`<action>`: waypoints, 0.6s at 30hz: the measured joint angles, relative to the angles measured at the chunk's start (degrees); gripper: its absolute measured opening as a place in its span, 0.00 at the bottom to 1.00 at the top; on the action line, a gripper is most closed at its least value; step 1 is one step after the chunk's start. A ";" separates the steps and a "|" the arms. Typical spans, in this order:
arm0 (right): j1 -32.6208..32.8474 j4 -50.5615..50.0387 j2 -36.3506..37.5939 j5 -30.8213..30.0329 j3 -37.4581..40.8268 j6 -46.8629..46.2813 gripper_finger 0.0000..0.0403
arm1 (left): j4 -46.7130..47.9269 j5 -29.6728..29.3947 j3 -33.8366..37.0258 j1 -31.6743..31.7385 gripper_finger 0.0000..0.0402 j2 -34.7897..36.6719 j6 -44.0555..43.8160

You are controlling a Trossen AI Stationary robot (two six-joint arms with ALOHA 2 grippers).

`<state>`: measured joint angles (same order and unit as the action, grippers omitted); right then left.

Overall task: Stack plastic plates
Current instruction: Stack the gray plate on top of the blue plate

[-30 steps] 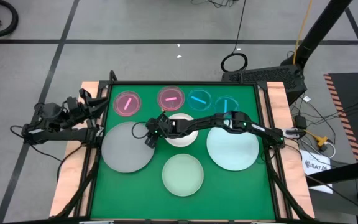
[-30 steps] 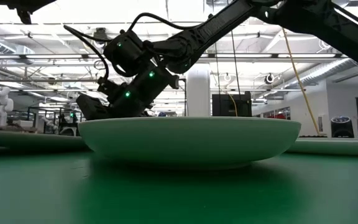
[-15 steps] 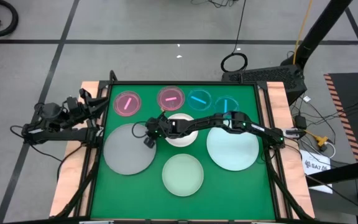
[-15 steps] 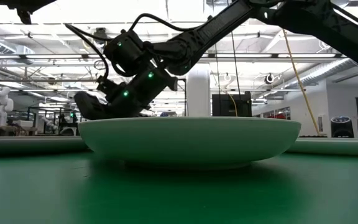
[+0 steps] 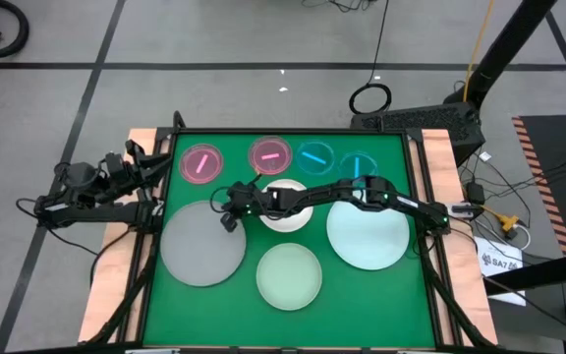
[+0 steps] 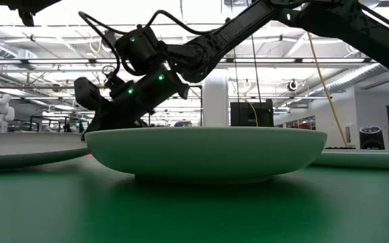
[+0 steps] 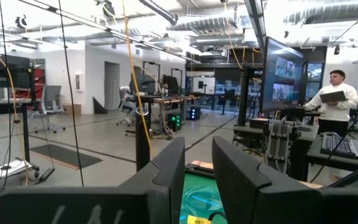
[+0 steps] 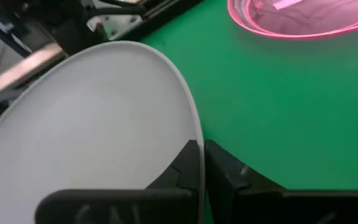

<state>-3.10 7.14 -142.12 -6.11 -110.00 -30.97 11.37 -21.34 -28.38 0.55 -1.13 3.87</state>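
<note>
My right gripper [image 5: 228, 218] reaches from the table's right across the white plate [image 5: 285, 208] and is shut on the large grey plate [image 5: 200, 246] at the left of the green mat. The pale green plate [image 5: 289, 276] lies near the front edge and the pale mint plate [image 5: 367, 234] to the right. Two pink plates [image 5: 201, 163] [image 5: 270, 154] and two blue plates [image 5: 314, 157] [image 5: 360, 165] lie along the far edge. My left gripper [image 7: 197, 163] is open and empty at the table's left edge. My right gripper pinches the grey plate's rim [image 8: 194, 127] at its far right side between the two fingers, one finger over the plate's top face and one outside the rim. The fingers come slanting down from the table's right. The held side is raised and the plate tilts, its opposite side low [image 6: 5, 160].
The white plate lies right beside the grey one, under my right arm. The pale green plate fills the low view's foreground [image 6: 204, 154]. Black frame bars [image 5: 155, 211] run along the mat's left edge. A person [image 7: 335, 102] stands in the room beyond.
My right gripper has gone up and a little toward the table's left edge, now shut on the grey plate's rim. The plate's held side has risen and the plate has slid slightly toward the near edge.
</note>
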 joint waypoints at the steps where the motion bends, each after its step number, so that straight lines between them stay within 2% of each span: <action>1: -0.11 0.74 0.00 0.63 0.00 -0.78 0.01 | 0.01 0.00 0.00 -0.01 0.22 0.00 -0.14; 10: -2.64 1.40 0.67 7.63 0.02 -5.30 0.01 | 0.46 0.00 0.00 0.01 0.22 0.00 -1.62; 18: -5.39 -0.65 4.29 18.58 0.00 -5.13 0.01 | 0.95 0.00 0.02 -0.01 0.22 0.00 -3.11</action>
<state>-8.49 6.49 -137.84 12.47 -109.99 -36.10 12.32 -21.34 -28.36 0.54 -1.13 0.76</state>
